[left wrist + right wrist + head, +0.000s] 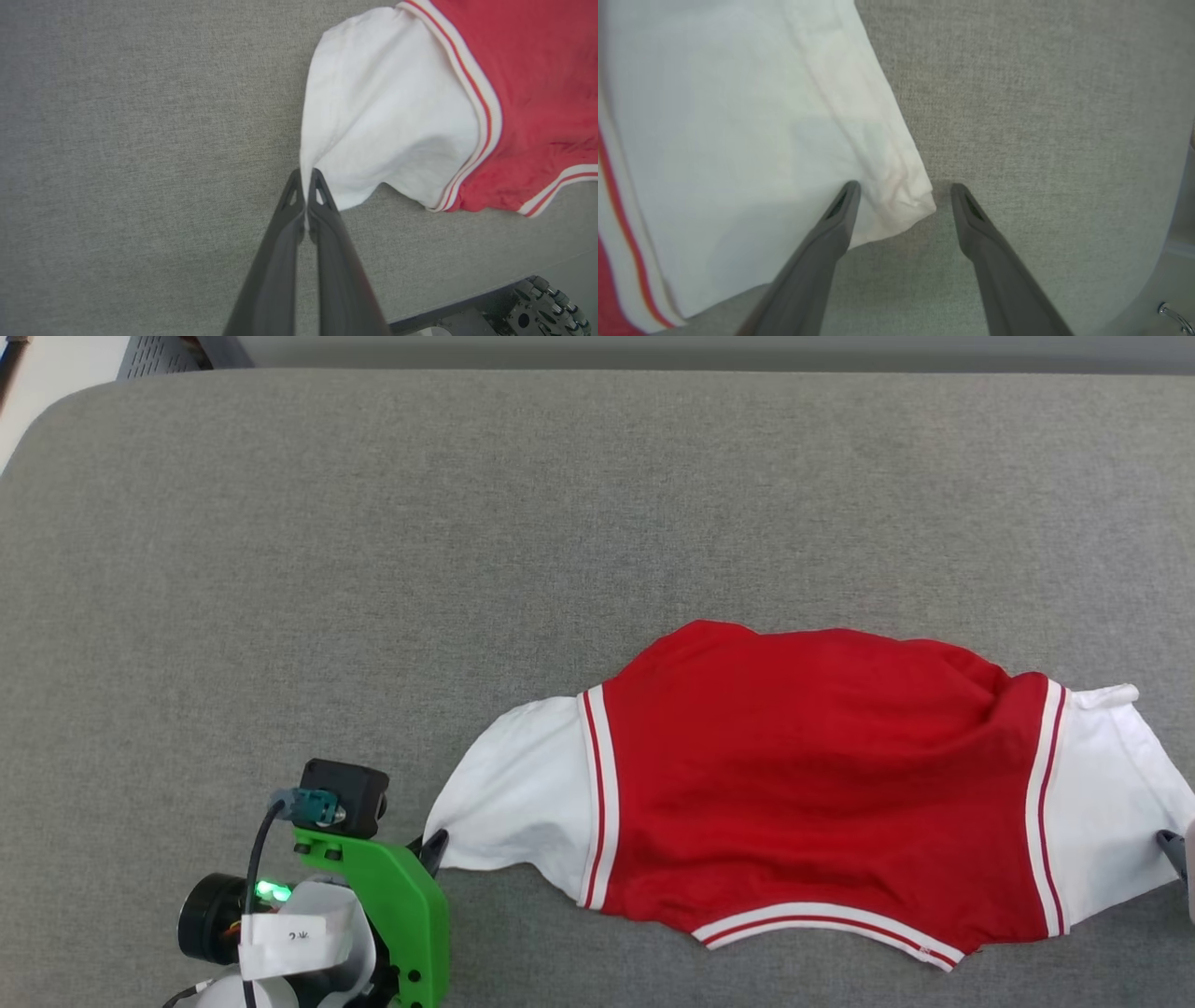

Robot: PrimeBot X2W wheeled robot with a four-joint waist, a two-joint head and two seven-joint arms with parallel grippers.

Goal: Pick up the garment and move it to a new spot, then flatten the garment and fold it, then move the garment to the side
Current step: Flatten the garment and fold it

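One garment (pixel 812 784) sleeve sits clamped in left pincer (pixel 304 176).

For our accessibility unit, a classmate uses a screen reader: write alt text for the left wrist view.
The left pincer, shut, pinches the white sleeve corner of the red garment, which lies on a grey fabric surface. A wheel of the robot's base shows at the lower right.
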